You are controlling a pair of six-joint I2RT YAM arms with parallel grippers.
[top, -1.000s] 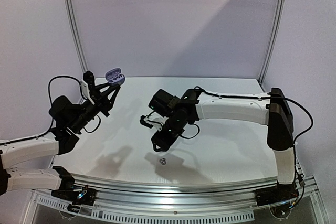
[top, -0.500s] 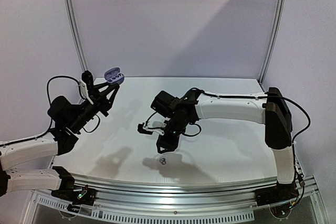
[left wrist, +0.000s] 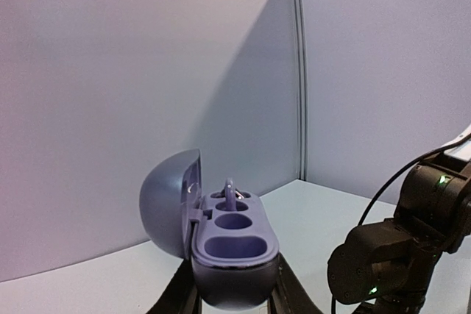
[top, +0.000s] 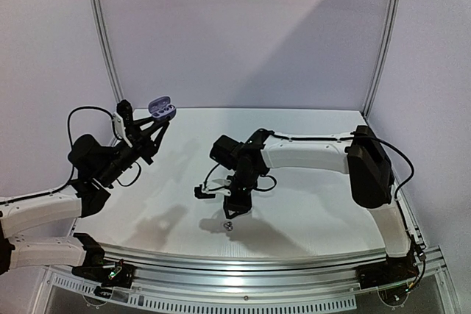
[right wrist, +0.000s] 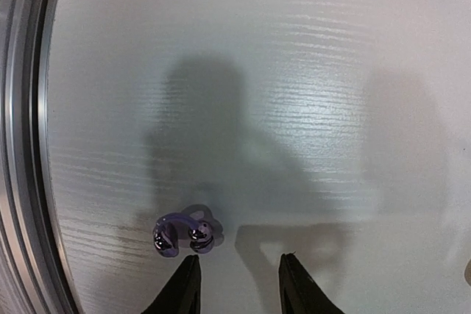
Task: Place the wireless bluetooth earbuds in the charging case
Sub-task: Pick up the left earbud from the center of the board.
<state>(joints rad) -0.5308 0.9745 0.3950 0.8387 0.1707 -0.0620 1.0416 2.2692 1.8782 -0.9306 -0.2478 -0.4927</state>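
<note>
Earbud: small, glossy, purplish. Lies loose on the surface, just beyond one fingertip of the right end effector, whose fingers stand apart and empty. Probably light and slippery, so pinch it across the body.

Charging case: lid open, clamped aloft in the left end effector. A seated earbud is already inside.

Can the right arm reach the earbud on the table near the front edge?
Probably yes: the right end effector hangs by the earbud, jaws apart, nothing between them, though it lies off to one finger's side.
</note>
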